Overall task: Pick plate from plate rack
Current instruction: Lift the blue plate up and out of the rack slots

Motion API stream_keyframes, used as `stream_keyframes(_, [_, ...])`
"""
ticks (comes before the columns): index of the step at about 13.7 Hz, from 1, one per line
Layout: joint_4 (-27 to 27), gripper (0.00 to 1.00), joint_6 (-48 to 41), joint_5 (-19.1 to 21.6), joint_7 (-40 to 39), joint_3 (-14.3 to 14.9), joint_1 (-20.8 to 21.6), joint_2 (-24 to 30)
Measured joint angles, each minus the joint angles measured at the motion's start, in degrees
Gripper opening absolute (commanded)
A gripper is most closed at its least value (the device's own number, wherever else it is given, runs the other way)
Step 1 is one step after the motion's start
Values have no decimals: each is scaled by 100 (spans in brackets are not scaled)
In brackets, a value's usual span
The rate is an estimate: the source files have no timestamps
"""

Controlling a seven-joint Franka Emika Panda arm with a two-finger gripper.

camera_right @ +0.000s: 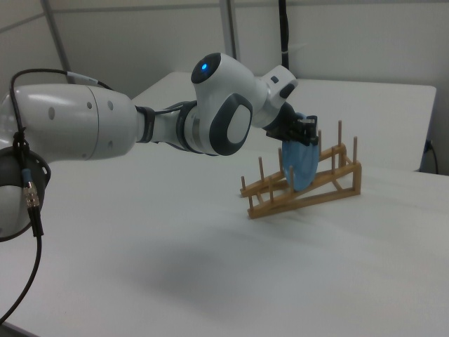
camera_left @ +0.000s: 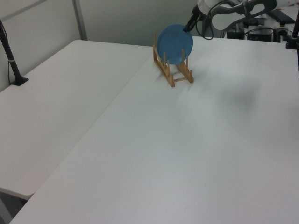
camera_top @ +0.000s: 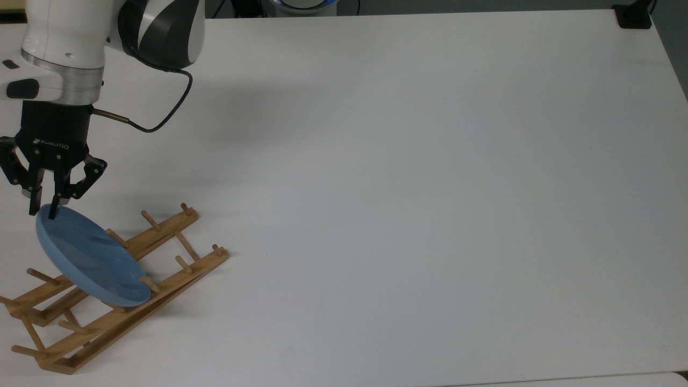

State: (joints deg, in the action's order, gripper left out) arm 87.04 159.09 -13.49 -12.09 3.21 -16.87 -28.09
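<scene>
Light-blue and glossy, the plate (camera_top: 88,257) stands tilted on edge in the plate rack (camera_top: 113,290), wedged between the upright dowel pegs near the bottom-left corner of the top view. I see my claw (camera_top: 44,210) right at the plate's upper rim, its two black fingers (camera_top: 52,208) drawn narrow with the rim between their tips; from the top view they look closed onto the rim, touching it. The plate itself sits in the rack, its lower edge down between the two wooden rails.

From the left view, the plate (camera_left: 174,44) faces the camera as a full disc, with the rack (camera_left: 171,70) under it at the far end of the white tabletop (camera_left: 177,149), and the claw (camera_left: 188,26) meets the rim at the left view's upper right of the disc.

From the right view, I see the arm (camera_right: 140,126) stretched across the tabletop, the claw (camera_right: 307,137) at the top edge of the plate (camera_right: 302,165), which shows nearly edge-on, leaning between pegs of the rack (camera_right: 309,188). A black cable (camera_top: 161,115) loops from the wrist in the top view.
</scene>
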Motion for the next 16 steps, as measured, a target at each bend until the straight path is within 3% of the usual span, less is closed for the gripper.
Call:
stream_keyframes(2, [-5,0,3,-58,-2,19,-13,-1])
stream_keyframes(12, [-267,0,43,-228,-77,302,-30,272])
stream_keyframes(16, [-265,0,43,29,342,277,-18,458])
